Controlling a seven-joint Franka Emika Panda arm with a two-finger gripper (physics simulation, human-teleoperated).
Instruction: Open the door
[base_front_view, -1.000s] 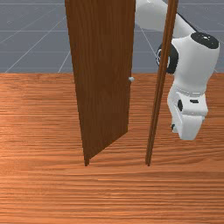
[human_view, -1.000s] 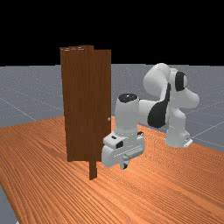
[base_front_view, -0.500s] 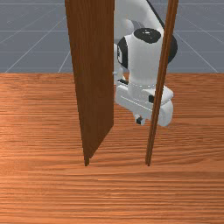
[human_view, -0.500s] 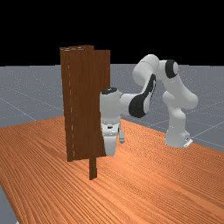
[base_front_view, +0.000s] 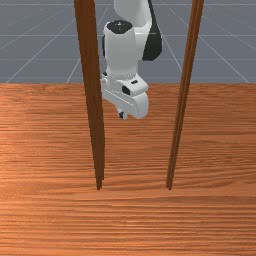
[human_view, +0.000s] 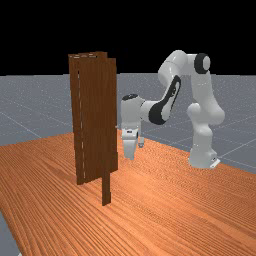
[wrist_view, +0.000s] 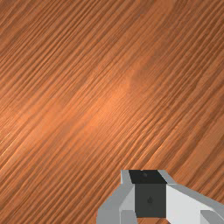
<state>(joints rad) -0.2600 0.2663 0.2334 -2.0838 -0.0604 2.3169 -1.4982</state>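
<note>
The brown door (base_front_view: 91, 95) stands almost edge-on at the front view's left post and reaches back toward the arm; in the far view the door (human_view: 92, 120) runs from its left side to a free edge near the middle. A small pale knob (human_view: 117, 127) sits at that free edge. My gripper (base_front_view: 123, 115) points down between the two posts, close beside the door; whether they touch I cannot tell. In the wrist view my gripper (wrist_view: 150, 194) hangs over wood, with no knob near it.
The frame's other post (base_front_view: 181, 110) rises at the front view's right; in the far view a post (human_view: 106, 192) stands in front of the door panel. The table (base_front_view: 135, 215) spreads around the frame, and the arm reaches in from behind it.
The door has swung farther back, turning from a broad face to nearly edge-on in the front view. My hand has moved to the front view's left and back, and has turned.
</note>
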